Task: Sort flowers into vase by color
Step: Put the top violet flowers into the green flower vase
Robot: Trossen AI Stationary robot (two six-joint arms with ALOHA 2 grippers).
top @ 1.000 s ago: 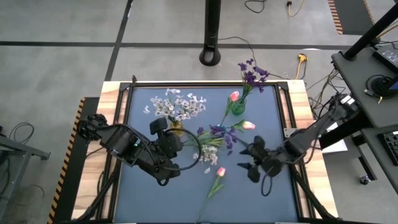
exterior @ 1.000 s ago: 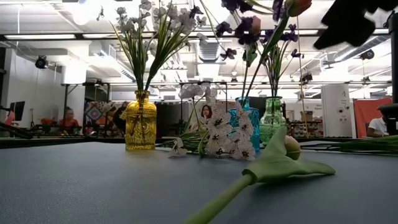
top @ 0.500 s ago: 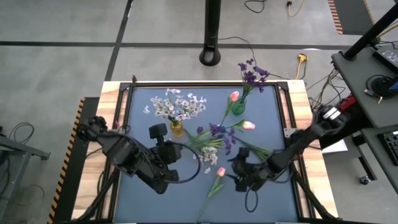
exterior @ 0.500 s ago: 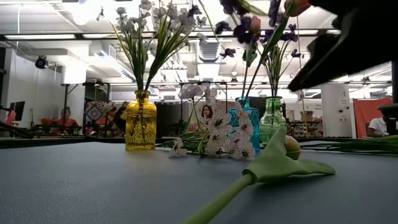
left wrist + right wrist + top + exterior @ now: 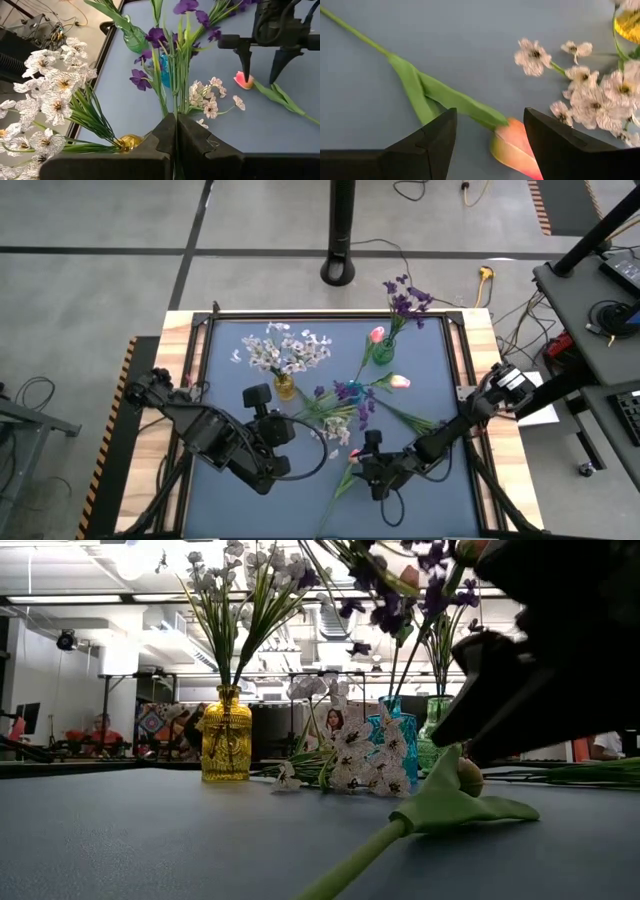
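My right gripper [image 5: 372, 465] hangs low over the loose pink tulip [image 5: 354, 455] lying on the blue mat [image 5: 230, 395] near the front, fingers spread wide with the bud just between them and nothing held; in the right wrist view the bud [image 5: 515, 148] sits off toward one finger rather than centred. The risk I see is that closing here pinches the soft bud or its broad leaf [image 5: 437, 97] instead of the stem, so the flower could crush, slip or swing out as I lift. The white spray [image 5: 338, 427] lies just beside the bud, and a finger could snag it and drag it along. Carrying a long stem across the table may also catch the blue vase [image 5: 165, 74] with its purple stems, which looks easy to tip. My left gripper [image 5: 272, 430] waits near the yellow vase [image 5: 285, 386] of white flowers, fingers pressed fully together on the thin green stems of purple flowers; it sits close enough to the middle cluster that I watch for a clash if the right arm swings that way. Compared with a second ago, the right arm has travelled from the right side of the mat toward the centre front and dropped onto the tulip, now filling the low view; the left arm has shifted slightly, and the flowers lie as before.
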